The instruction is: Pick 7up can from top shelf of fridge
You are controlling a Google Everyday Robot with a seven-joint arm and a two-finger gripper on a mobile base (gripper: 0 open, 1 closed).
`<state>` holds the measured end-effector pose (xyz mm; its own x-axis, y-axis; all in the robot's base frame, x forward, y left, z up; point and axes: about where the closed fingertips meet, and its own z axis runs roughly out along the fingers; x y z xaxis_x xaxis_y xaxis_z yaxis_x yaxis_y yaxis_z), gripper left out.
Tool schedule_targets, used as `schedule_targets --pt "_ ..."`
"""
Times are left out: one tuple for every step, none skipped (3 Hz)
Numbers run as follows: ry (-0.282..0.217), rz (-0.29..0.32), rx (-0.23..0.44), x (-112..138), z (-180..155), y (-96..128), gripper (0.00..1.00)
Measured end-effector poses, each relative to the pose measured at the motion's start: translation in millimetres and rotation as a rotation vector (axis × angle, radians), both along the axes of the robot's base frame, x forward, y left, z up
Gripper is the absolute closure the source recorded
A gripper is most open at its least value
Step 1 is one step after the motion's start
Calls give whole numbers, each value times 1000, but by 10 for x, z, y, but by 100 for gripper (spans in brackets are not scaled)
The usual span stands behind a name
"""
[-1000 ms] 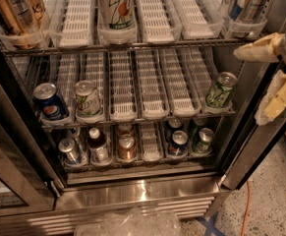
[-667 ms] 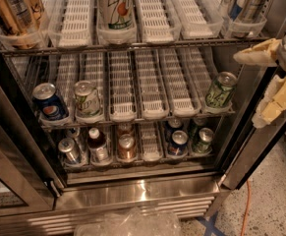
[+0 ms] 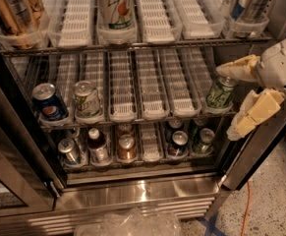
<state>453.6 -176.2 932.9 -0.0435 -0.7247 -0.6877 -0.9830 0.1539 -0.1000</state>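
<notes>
The 7up can (image 3: 114, 5), white-silver with green lettering and a red dot, stands upright in a middle lane at the front of the top shelf (image 3: 155, 21); its top is cut off by the frame edge. The fridge (image 3: 132, 193) is open, with several wire racks in view. My gripper (image 3: 227, 102) is at the right, level with the middle shelf, well below and to the right of the 7up can. Its cream fingers (image 3: 238, 67) are spread open and hold nothing. The upper finger is just in front of a dark green can (image 3: 220, 93).
Gold cans (image 3: 14, 9) stand top left and blue-silver cans (image 3: 245, 4) top right. The middle shelf holds a Pepsi can (image 3: 49, 102) and a pale can (image 3: 87, 98). The bottom shelf holds several cans and bottles. The dark door frame (image 3: 253, 151) stands behind my gripper. Crumpled plastic (image 3: 128, 222) lies on the floor.
My gripper has moved left and slightly down, toward the fridge's right side. The cans have not moved.
</notes>
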Motion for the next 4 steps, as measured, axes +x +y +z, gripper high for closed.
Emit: schedule_targets --pt "0 0 0 0 2 0 0" --pt "-40 -14 79 -188 3 117 0" --pt "-97 20 185 -533 83 348 0" --pt "-103 23 198 -572 104 358 0"
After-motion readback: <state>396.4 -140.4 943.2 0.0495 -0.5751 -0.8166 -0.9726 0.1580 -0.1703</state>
